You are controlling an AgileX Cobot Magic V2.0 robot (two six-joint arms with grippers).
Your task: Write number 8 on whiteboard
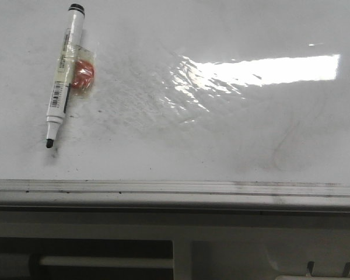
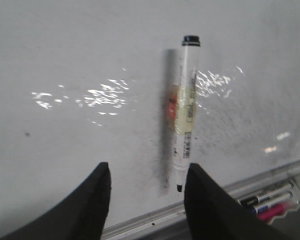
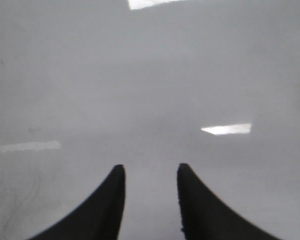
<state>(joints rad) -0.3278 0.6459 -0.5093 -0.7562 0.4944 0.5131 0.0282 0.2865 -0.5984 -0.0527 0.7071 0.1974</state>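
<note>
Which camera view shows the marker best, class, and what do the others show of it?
The front view: the marker lies whole and sharp on the whiteboard, tip uncapped, red piece taped on. The left wrist view shows it blurrier, beyond the open left hand. The right wrist view shows none.

Bright rectangular glare [image 1: 268, 70] from overhead lighting, upper right of the front view, with rippled highlights beside it. Below the metal edge strip: a pale ledge [image 1: 175, 224], then a dark recess holding a white horizontal bar [image 1: 105, 262]. Left wrist view shows spare markers [image 2: 270, 202], black and pink, in a tray past the edge.
</note>
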